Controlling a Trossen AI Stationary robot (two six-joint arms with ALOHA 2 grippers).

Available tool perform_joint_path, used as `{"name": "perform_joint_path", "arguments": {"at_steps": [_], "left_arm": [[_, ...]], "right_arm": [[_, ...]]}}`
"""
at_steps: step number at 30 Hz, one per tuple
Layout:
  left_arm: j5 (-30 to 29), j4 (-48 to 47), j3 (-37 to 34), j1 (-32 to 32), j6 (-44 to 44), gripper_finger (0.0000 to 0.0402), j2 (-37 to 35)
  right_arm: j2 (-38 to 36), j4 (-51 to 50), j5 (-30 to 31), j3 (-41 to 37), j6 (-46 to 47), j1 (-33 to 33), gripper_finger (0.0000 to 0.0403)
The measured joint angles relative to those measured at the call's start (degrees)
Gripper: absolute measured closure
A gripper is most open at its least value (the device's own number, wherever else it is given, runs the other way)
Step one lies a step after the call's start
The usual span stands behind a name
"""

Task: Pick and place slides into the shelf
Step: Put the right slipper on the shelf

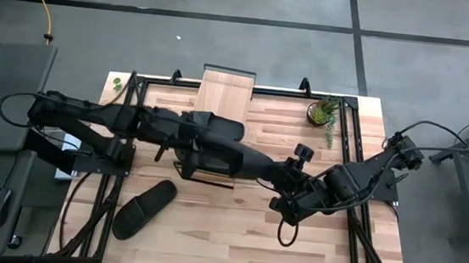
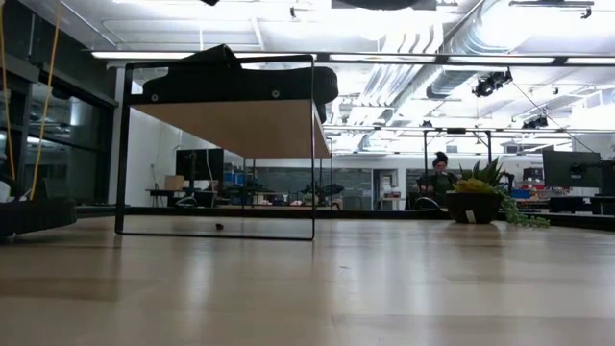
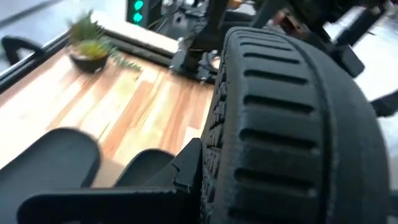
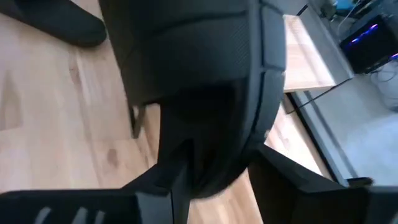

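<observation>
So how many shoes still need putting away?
Done: black slides already sit on the shelf, though I cannot count them. In hand: the left tool and the right tool are both at slides by the shelf. Left: one loose slide lies on the table, with no tool near it.

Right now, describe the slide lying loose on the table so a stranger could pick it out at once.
Start at the slatted wooden table in the high view and go to its near left part, in front of the left arm. There a black slide lies flat and diagonal on the bare wood. Unlike the other slides, bunched under the arms at the shelf, it lies alone, untouched.
</observation>
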Motion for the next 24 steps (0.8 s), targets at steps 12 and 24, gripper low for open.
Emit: {"name": "perform_joint_path", "arguments": {"at_steps": [12, 24], "left_arm": [[7.8, -12.0, 7.7, 19.4, -1.9, 0.0349, -0.1], [34.1, -8.3, 7.6, 45.1, 4.3, 0.0347, 2.4]], "right_arm": [[0.0, -6.2, 8.3, 0.0, -4.5, -4.6, 0.0256], [-0.2, -6.0, 13.0, -0.1, -18.1, -19.0, 0.0257]]}}
